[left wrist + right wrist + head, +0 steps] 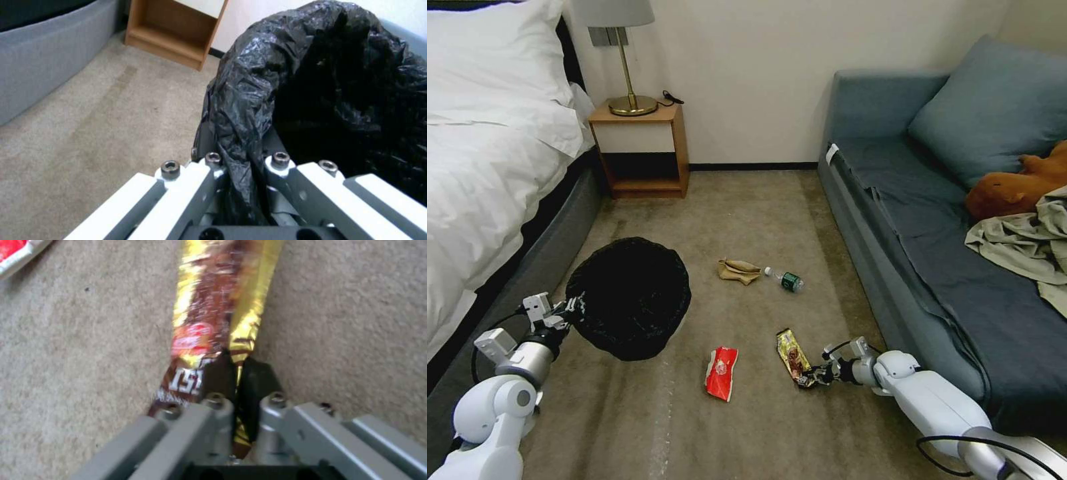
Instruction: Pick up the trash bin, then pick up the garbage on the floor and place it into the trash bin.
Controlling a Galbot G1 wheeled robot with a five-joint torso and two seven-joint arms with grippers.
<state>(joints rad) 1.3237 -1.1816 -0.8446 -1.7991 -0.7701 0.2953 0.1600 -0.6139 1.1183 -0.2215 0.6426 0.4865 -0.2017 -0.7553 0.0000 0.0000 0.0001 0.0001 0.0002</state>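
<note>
The trash bin [630,297], lined with a crinkled black bag [320,83], hangs tilted above the carpet at the left, with my left gripper [570,310] shut on its rim [242,166]. On the floor lie a red wrapper [722,372], a tan paper bag [738,270] and a clear bottle with a green label [785,279]. My right gripper [812,377] is low over the carpet, shut on the near end of the gold-brown wrapper [792,354], whose foil [213,316] is pinched between the black pads [220,375].
A bed [487,167] lines the left side and a blue sofa [934,220] the right, carrying a brown plush toy [1014,183] and a beige-green garment [1027,243]. A wooden nightstand [640,150] with a lamp stands at the back wall.
</note>
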